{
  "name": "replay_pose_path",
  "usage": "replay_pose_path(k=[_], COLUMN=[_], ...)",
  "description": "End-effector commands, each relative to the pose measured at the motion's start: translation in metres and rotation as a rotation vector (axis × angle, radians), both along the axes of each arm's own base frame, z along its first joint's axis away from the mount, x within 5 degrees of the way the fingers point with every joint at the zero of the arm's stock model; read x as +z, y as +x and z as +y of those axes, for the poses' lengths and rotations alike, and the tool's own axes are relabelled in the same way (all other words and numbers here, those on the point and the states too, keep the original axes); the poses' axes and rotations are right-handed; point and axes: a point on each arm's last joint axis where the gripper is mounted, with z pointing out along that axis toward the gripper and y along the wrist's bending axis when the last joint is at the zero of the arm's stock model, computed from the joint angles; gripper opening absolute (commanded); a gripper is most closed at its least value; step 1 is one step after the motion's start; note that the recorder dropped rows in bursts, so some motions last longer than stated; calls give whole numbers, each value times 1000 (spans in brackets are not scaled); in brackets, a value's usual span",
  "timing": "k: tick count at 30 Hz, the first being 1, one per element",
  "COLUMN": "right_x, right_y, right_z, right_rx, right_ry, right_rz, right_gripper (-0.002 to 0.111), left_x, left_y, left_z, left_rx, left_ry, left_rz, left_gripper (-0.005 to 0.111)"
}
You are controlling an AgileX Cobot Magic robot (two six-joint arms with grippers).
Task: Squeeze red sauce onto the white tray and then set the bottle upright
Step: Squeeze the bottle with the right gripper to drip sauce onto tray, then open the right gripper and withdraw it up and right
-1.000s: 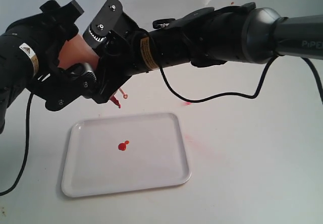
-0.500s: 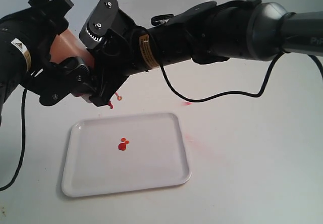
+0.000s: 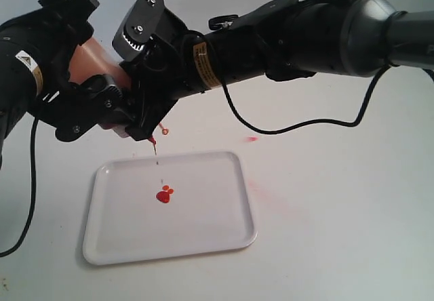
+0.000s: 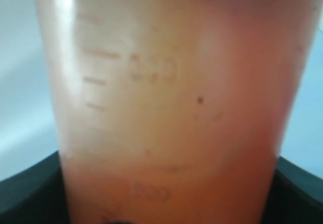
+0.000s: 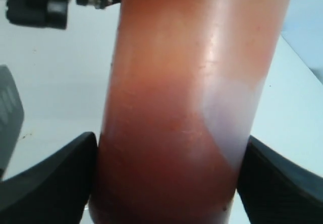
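Note:
The white tray (image 3: pixel 169 209) lies flat on the table, with a blob of red sauce (image 3: pixel 164 194) near its middle. Above its far edge the bottle (image 3: pixel 91 64) is held tilted, red nozzle (image 3: pixel 152 142) pointing down, and a thin thread of sauce drops from it toward the blob. My left gripper (image 3: pixel 88 108) and my right gripper (image 3: pixel 139 91) are both shut on the bottle's body, which fills both wrist views (image 4: pixel 166 108) (image 5: pixel 186 108). Dark fingers (image 5: pixel 50 178) press its sides. The cap tether (image 3: pixel 165 131) dangles beside the nozzle.
A small red smear (image 3: pixel 252 139) and a faint pink smudge (image 3: pixel 271 196) mark the white table right of the tray. Black cables (image 3: pixel 298 121) hang from both arms. The right arm (image 3: pixel 325 33) stretches across the upper scene.
The nozzle has stayed at about the same height over the tray and a thread of sauce now falls from it. The blob on the tray has grown slightly. Both arms shifted only a little.

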Motion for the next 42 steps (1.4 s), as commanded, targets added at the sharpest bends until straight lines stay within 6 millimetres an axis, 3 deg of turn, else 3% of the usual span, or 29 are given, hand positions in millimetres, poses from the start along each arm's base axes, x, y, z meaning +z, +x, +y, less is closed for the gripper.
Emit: replay_pose_path(k=[1,3,6,7,15,20,33,38,42], right_x=[33,33,33,31,31,33,36,38,29], right_y=[-24,-26,-25,-25,-24,-10,35,45,52], right_z=[4,4,4,3,2,-12,-89,-125,-151], right_rx=[148,154,104,111,103,55,-75,-60,-106], right_ry=[119,125,135,116,98,104,165,195,201], right_rz=[53,88,171,154,151,145,324,387,419], right_gripper=[4,25,95,105,105,105,105,105,105], left_x=[-8,-8,-8,-8,-8,-8,-9,-9,-10], left_y=[2,2,2,2,2,2,2,2,1], left_z=[-6,-6,-6,-6,-6,-7,-7,-7,-6], left_rx=[-45,-44,-44,-44,-51,-54,-59,-59,-43], left_ry=[44,43,43,41,38,37,36,36,13], left_rz=[31,31,31,31,34,36,39,39,56], left_gripper=[0,0,0,0,0,0,0,0,0])
